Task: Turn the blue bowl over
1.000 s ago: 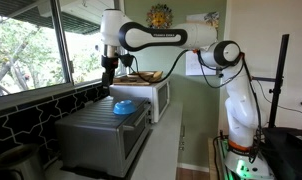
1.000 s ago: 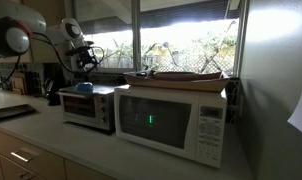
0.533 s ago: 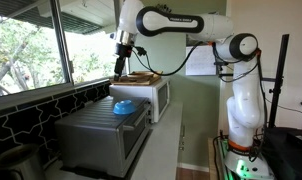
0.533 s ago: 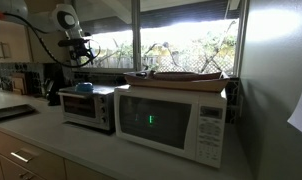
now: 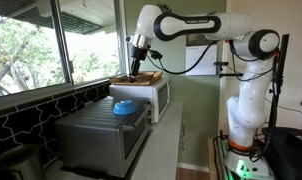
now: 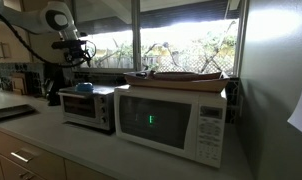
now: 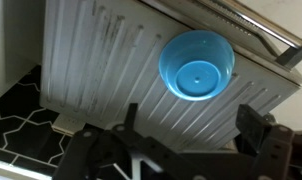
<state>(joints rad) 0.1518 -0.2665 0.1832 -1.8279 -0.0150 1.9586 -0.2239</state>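
The blue bowl (image 7: 196, 66) sits on the ribbed top of the grey oven (image 7: 101, 60), near its front edge by the handle. In the wrist view it looks open side down, with a flat round base showing on top. It shows in both exterior views (image 5: 123, 107) (image 6: 85, 87). My gripper (image 7: 191, 140) is open and empty, well above the bowl with nothing between its fingers. It hangs high over the oven in both exterior views (image 5: 137, 64) (image 6: 76, 55).
A white microwave (image 6: 171, 118) stands beside the grey oven (image 5: 101, 135) and carries a flat wooden tray (image 6: 186, 76). A large window (image 5: 31, 45) runs behind the counter. Black tiles (image 5: 21, 120) line the wall beside the oven.
My gripper has risen a little and swung away toward the oven's front side. The bowl has stayed in place on the oven.
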